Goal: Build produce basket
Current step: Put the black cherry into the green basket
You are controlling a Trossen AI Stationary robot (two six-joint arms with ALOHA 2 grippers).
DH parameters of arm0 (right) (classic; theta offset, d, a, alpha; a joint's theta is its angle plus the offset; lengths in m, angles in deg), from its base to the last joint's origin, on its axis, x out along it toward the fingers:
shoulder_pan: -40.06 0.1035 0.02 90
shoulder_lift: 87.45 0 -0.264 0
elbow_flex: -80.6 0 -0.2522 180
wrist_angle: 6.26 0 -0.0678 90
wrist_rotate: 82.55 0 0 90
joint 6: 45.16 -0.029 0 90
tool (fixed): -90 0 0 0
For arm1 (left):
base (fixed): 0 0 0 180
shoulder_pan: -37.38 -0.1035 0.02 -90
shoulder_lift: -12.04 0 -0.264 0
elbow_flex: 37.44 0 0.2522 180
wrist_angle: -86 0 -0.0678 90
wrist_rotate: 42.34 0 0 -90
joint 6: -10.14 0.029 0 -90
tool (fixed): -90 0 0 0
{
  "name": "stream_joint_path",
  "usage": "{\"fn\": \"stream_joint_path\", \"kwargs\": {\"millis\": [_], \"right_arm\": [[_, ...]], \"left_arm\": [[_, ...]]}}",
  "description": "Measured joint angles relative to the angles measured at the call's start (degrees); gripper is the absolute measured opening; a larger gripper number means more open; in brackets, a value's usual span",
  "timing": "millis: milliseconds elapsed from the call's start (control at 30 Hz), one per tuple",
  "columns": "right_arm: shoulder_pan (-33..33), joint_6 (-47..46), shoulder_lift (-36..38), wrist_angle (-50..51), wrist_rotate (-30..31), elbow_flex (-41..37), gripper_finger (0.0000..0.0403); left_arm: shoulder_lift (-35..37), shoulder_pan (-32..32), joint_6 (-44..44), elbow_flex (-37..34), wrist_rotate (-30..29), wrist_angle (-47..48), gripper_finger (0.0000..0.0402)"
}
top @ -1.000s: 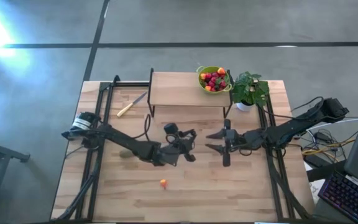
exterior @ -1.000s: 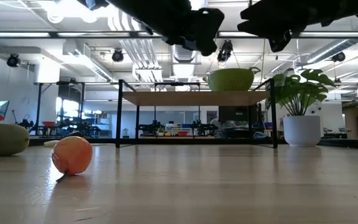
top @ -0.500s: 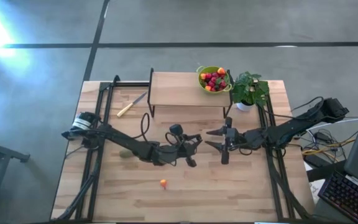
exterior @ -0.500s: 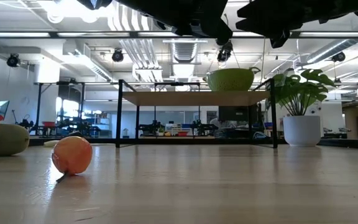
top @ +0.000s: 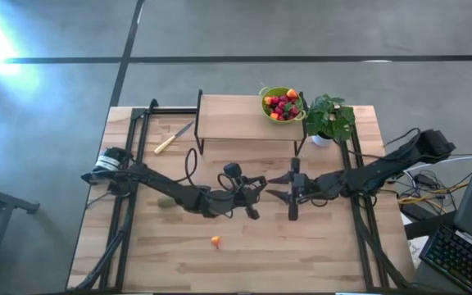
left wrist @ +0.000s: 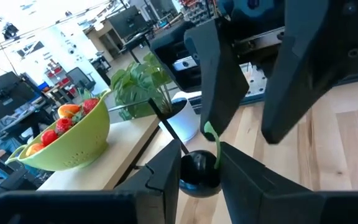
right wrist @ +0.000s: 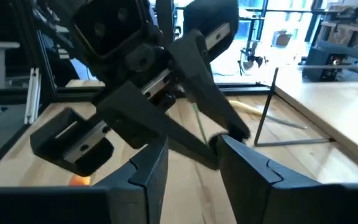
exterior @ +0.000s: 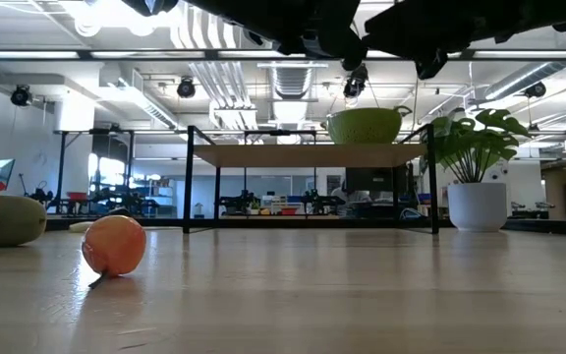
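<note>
My left gripper [top: 255,199] hangs above the table's middle, shut on a dark purple berry [left wrist: 196,176] with a green stem [left wrist: 212,139]. My right gripper [top: 283,193] faces it from the table's right, open; its fingers [left wrist: 219,87] stand on either side of the left gripper's tips and I see no contact. The lime-green basket [top: 282,104], filled with red and orange fruits, stands on the right end of a raised wooden shelf [top: 236,116]. An orange fruit [top: 215,241] lies on the near part of the table. The brownish-green kiwi [top: 165,201] lies beside the left arm. My left gripper pinches the dark berry's round body [left wrist: 191,180] between its two fingertips [left wrist: 169,168], level, pointing toward the table's right. The berry is lifted clear of the table, and its stem sticks out past the fingertips toward the right gripper.
A potted leafy plant [top: 328,119] stands right of the basket. A yellow-handled knife [top: 173,138] lies left of the shelf. Black rails [top: 125,180] run along both table sides. A keyboard [top: 463,260] and cables lie beyond the right edge.
My left gripper rose, turned and moved toward the table's right, carrying the berry. My right gripper shifted toward the table's left, closing the gap between the two.
</note>
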Motion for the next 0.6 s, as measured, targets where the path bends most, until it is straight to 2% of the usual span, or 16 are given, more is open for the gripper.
{"fn": "stream_joint_path", "kwargs": {"millis": [167, 400, 500, 600], "right_arm": [[0.0, 2.9, -2.4, -0.3, 3.0, 2.7, 0.0125], [0.0, 4.2, -4.4, 0.2, 3.1, 5.1, 0.0109], [0.0, 4.2, -4.9, 0.3, 4.8, 5.3, 0.0089], [0.0, 3.9, -4.8, 0.4, 5.6, 5.3, 0.0049]], "left_arm": [[0.0, 0.0, 0.0, 0.0, 0.0, 0.0, 0.0103], [0.0, 0.0, 0.0, 0.0, 0.3, 0.0, 0.0102], [0.0, 0.0, 0.0, 0.0, 0.3, 0.1, 0.0102], [0.0, 0.0, 0.1, 0.0, 0.4, 0.1, 0.0102]]}}
